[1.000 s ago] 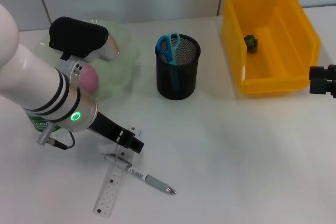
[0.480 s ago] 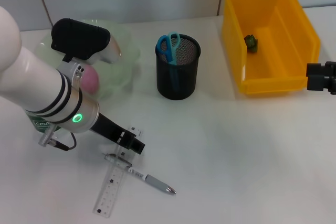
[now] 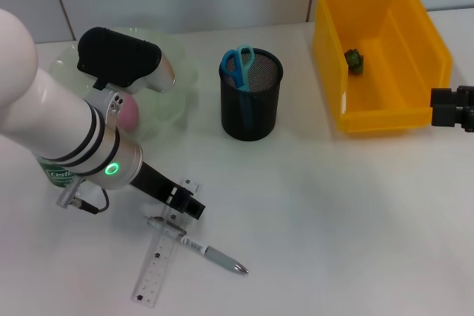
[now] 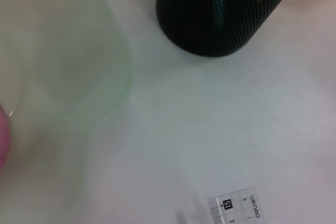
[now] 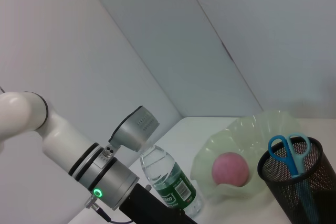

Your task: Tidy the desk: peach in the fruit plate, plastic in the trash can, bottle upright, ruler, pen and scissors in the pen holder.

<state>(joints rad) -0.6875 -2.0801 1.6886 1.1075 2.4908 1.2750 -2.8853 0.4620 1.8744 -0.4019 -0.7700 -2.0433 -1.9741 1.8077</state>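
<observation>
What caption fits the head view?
Left gripper over ruler and pen; scissors already in pen holder.

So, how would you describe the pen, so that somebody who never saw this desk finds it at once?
Start from the black mesh pen holder in the middle of the white desk and come toward the near edge. There a clear ruler lies just below the left tool. The pen lies across the ruler's upper part: a slim grey and white stick, round where the ruler is flat.

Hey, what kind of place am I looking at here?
Probably an indoor lab tabletop staged as a desk: a white table with a mesh pen holder, a clear ruler and pen, against plain wall panels.
</observation>
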